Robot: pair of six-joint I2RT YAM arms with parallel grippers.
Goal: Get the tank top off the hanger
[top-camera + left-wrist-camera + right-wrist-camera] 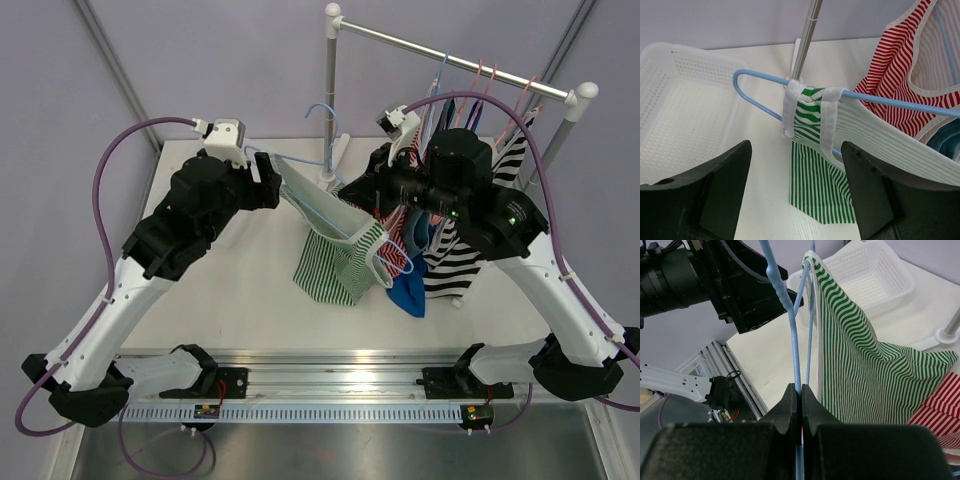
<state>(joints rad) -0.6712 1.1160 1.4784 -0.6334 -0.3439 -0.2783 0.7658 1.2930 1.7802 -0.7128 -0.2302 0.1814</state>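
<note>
The green-and-white striped tank top (335,262) hangs from a light blue wire hanger (760,80), one white-edged strap (810,107) looped over the hanger's arm near the bent end. My left gripper (797,170) is open just short of that strap, one black finger on each side and nothing between them. In the top view the left gripper (268,176) sits at the hanger's left end. My right gripper (800,390) is shut on the hanger's blue wire (796,355), with the tank top (865,365) draped to its right. The right gripper (358,190) is over the middle of the table.
A white perforated basket (680,100) lies on the table to the left. The metal clothes rack (450,52) stands at the back with its pole (807,35) close behind the hanger. A red-striped top (910,75), a blue garment (410,292) and a black-and-white striped one (455,262) hang there.
</note>
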